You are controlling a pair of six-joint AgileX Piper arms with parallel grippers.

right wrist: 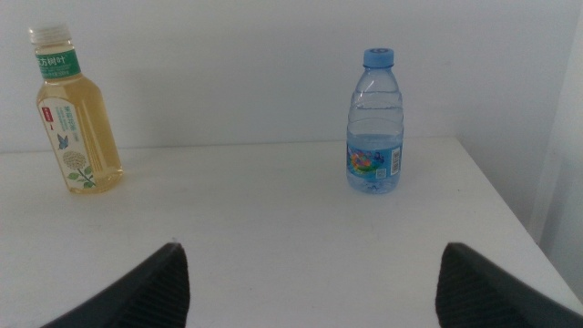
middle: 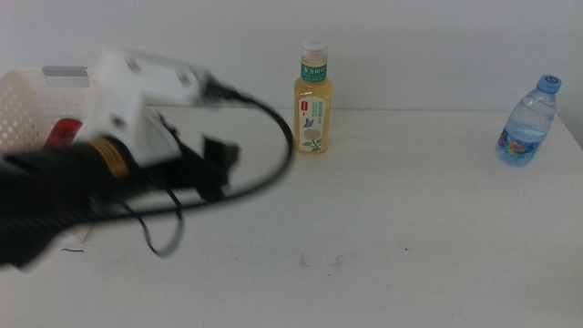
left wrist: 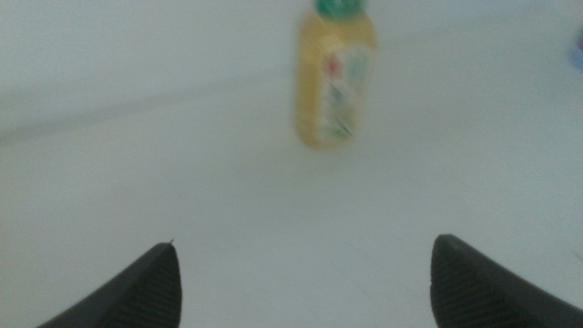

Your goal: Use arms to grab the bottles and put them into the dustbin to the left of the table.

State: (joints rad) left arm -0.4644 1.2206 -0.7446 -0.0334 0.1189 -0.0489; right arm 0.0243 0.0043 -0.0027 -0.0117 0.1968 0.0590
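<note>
Left tool [middle: 219,169] hangs over the tabletop [middle: 383,228] beside the dustbin [middle: 32,105], jaws wide apart, empty. Red can [middle: 62,132] lies inside the dustbin; tea bottle [middle: 312,98] and water bottle [middle: 527,121] stand upright, well apart. Right tool [right wrist: 310,282] waits spread wide, empty.

The left arm [middle: 100,164] is smeared by motion blur in the middle view and hides most of the dustbin [middle: 23,105]; a red thing [middle: 62,132] inside the dustbin shows only as a sliver. In the left wrist view the tea bottle [left wrist: 335,82] is blurred, its cap cut off by the picture's edge.
</note>
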